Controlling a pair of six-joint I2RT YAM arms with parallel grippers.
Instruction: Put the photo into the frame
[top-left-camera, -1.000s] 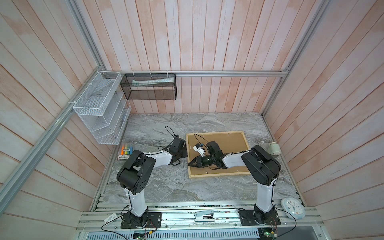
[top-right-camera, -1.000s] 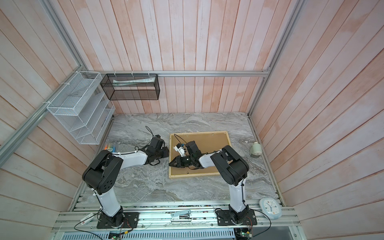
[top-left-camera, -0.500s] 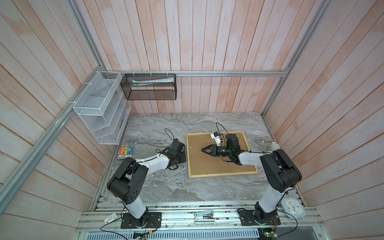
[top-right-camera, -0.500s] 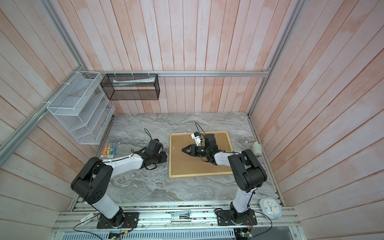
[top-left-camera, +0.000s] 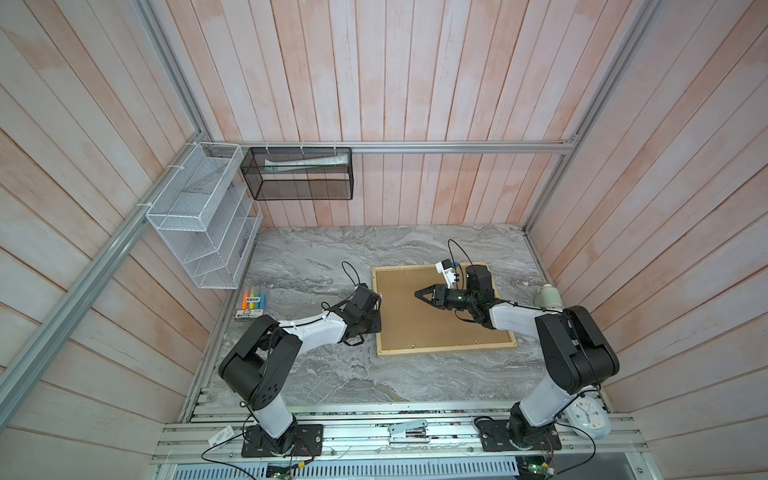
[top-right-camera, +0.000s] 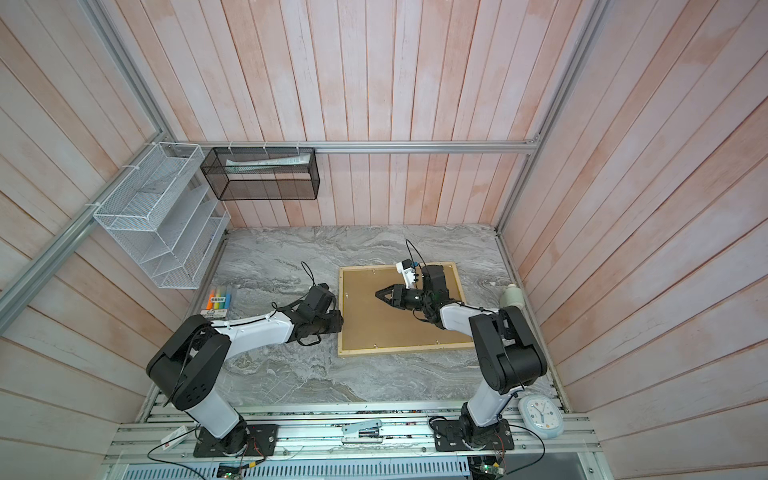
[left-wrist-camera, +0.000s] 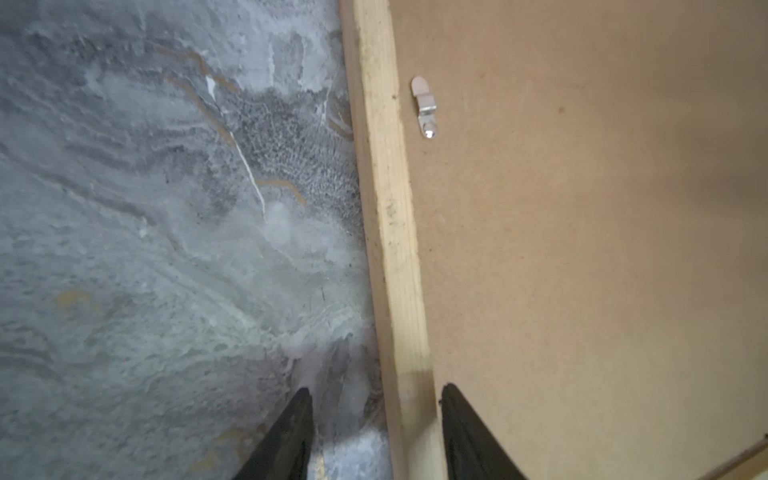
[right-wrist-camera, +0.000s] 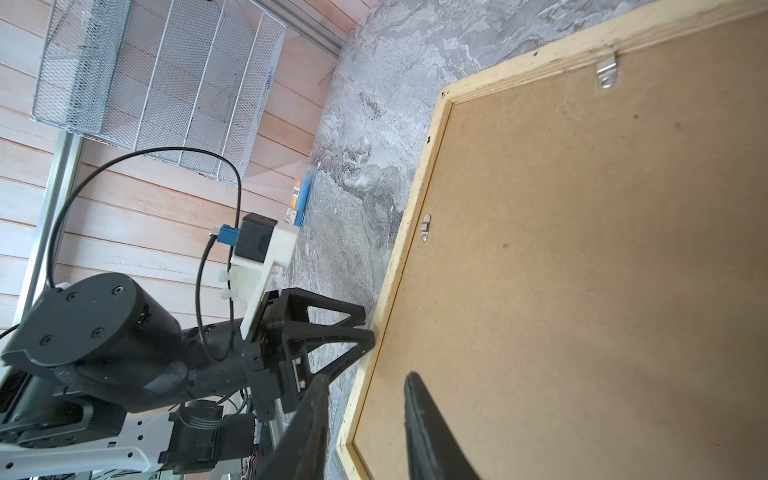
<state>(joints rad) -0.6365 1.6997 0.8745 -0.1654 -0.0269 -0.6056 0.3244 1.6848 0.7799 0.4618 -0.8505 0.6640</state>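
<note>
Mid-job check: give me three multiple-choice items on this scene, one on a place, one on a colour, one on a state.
1. Where does the marker pack lie?
A. on the table, left of the frame
B. in the black mesh basket
C. beside the clock

2. What colour is the backing board filling the frame?
A. white
B. brown
C. black

3. What are the fingers of the right gripper doing?
A. shut on the frame's rail
B. apart, holding nothing
C. shut on a metal clip

Answers:
1 A: both top views show the pack on the table, left of the frame.
2 B: the board is plain brown in every view.
3 B: the right wrist view shows a gap between them with nothing in it.
</note>
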